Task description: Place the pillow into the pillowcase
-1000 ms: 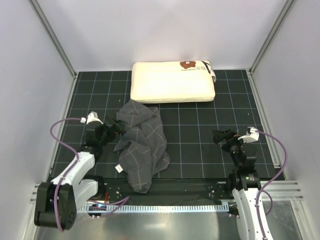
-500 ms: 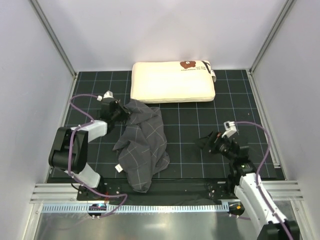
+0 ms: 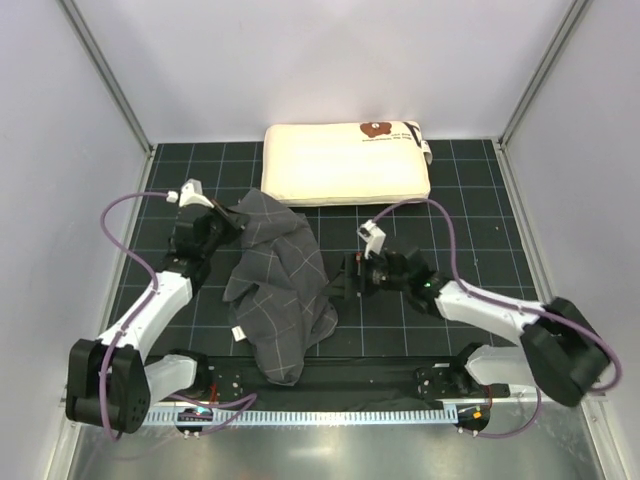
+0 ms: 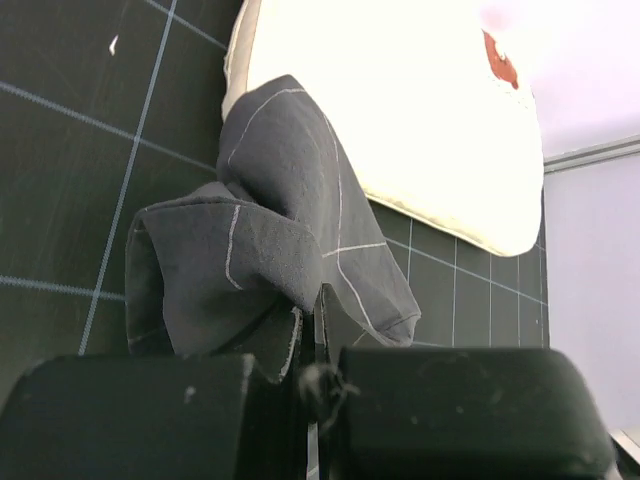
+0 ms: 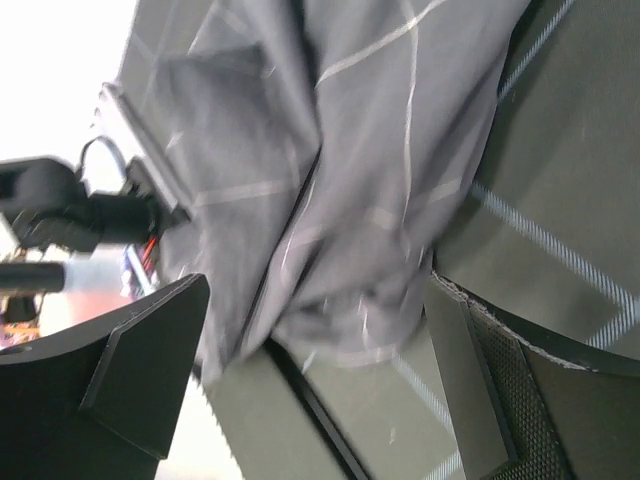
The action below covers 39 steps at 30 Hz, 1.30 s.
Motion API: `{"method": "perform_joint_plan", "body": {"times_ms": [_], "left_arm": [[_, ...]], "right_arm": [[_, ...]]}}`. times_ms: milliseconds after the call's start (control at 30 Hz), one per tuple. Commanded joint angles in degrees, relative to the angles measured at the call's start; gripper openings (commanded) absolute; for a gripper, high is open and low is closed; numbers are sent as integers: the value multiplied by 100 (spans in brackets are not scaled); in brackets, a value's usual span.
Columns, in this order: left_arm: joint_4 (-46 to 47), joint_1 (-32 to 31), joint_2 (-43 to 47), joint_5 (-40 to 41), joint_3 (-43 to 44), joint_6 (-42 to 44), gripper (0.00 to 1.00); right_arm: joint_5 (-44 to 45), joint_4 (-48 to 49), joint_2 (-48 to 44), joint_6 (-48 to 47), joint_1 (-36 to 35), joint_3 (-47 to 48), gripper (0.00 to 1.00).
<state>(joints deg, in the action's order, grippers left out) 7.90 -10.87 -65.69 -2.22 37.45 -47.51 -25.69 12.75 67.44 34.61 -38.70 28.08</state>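
Observation:
The cream pillow (image 3: 345, 162) with a brown bear print lies flat at the back of the mat; it is also in the left wrist view (image 4: 400, 110). The dark grey checked pillowcase (image 3: 280, 290) is crumpled in front of it, its white tag (image 3: 238, 337) at the lower left. My left gripper (image 3: 232, 215) is shut on the pillowcase's upper left corner, and the fabric (image 4: 270, 250) bunches up from between its closed jaws (image 4: 314, 365). My right gripper (image 3: 338, 285) reaches in at the pillowcase's right edge. It stands open (image 5: 315, 310), with the blurred cloth edge (image 5: 340, 180) between its wide fingers.
A black grid mat (image 3: 450, 220) covers the table inside white walls with metal corner posts (image 3: 110, 85). A toothed white strip (image 3: 340, 412) and the arm bases run along the near edge. The right arm's purple cable (image 3: 440, 225) loops over the mat.
My left gripper moved up to the pillowcase's top left corner, shut on it and pulled it slightly left. My right arm swung left across the mat to the pillowcase's right edge.

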Motion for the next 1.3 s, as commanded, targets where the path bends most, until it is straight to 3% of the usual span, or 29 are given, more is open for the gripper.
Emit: {"method": "perform_joint_plan", "body": {"times_ms": [0, 233, 333, 467, 533, 767, 867, 1000, 1167, 1200, 1233, 1267], "left_arm": [[-464, -20, 258, 73, 95, 84, 0], [-1167, -11, 733, -33, 552, 75, 0], [-1553, -20, 935, -77, 859, 110, 0], [-2072, -11, 1269, -191, 1290, 224, 1], [-2432, -11, 1541, -174, 1676, 391, 0], [-4189, -20, 2551, 616, 2942, 831, 4], [-4472, -20, 3000, 977, 3382, 883, 14], [-4789, -20, 3588, 1609, 3777, 1032, 20], [-4728, -20, 4072, 1926, 3499, 1077, 20], [-4675, -20, 4125, 1997, 3384, 1077, 22], [-4623, -20, 4117, 2015, 3278, 1068, 41], [-4613, -20, 4100, 2015, 3051, 1042, 51]], "right_arm": [[643, 482, 933, 63, -173, 645, 97], [390, 1054, 2413, 327, -217, 1515, 89], [162, 1036, 2782, 327, -252, 1771, 65], [-94, 1186, 2530, 301, -244, 1816, 5], [89, 994, 1831, 161, -244, 1746, 4], [1065, -1580, -840, -657, -235, 2140, 4], [1505, -2548, -1774, -806, -235, 2596, 4], [1804, -3689, -2498, -1026, -235, 3500, 4], [1840, -4272, -2727, -1044, -235, 3951, 4], [1840, -4342, -2701, -1053, -235, 3960, 4], [1892, -4473, -2588, -1062, -235, 3943, 4], [1953, -4535, -2535, -1070, -235, 3916, 4]]}}
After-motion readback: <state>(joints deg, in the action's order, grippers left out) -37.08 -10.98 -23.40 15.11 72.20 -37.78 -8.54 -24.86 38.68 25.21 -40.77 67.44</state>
